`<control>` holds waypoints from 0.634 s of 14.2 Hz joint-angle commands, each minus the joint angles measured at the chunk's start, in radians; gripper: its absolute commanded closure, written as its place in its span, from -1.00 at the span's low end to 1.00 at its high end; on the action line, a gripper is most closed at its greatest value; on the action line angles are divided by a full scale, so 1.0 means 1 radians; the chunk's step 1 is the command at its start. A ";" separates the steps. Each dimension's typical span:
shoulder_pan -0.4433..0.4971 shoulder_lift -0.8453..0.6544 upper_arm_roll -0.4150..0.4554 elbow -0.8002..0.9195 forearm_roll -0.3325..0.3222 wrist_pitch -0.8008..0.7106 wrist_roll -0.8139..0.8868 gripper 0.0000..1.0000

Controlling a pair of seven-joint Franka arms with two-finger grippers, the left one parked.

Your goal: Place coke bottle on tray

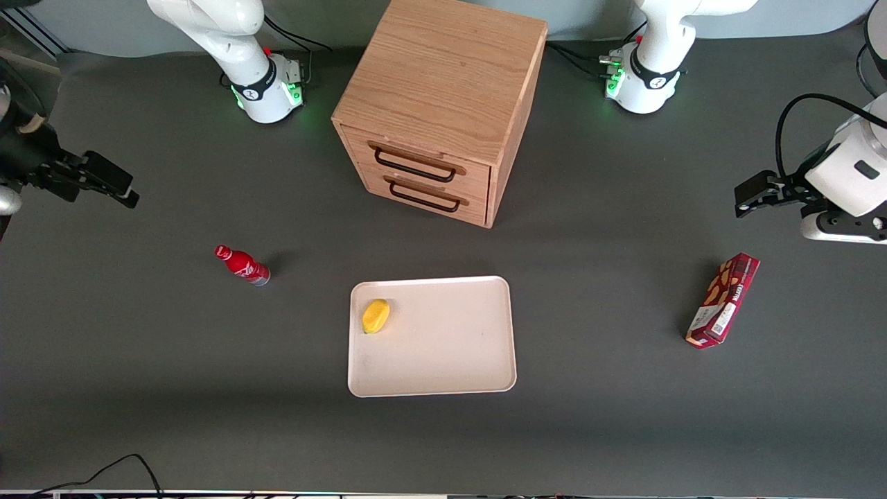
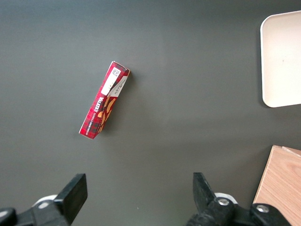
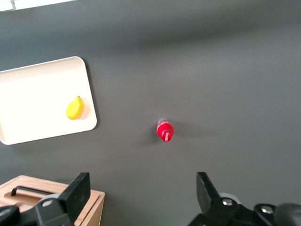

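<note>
The coke bottle (image 1: 242, 265), small, red, with a red cap, stands upright on the dark table toward the working arm's end, apart from the tray. It also shows in the right wrist view (image 3: 165, 131), seen from above. The cream tray (image 1: 443, 360) lies in front of the wooden cabinet, nearer the front camera, and shows in the right wrist view too (image 3: 28, 101). My right gripper (image 1: 107, 181) hangs high above the table at the working arm's end, farther from the front camera than the bottle. Its fingers (image 3: 77, 190) are wide open and empty.
A yellow lemon-like object (image 1: 375, 316) lies on the tray, on the side nearest the bottle. A wooden two-drawer cabinet (image 1: 443, 104) stands at the middle of the table. A red snack box (image 1: 723, 300) lies toward the parked arm's end.
</note>
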 commanded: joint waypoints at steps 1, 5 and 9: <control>0.004 0.007 0.004 0.054 0.022 -0.046 0.044 -1.00; 0.007 0.011 0.004 0.048 0.023 -0.051 0.048 -1.00; 0.001 0.011 0.004 -0.002 0.023 -0.049 0.043 -1.00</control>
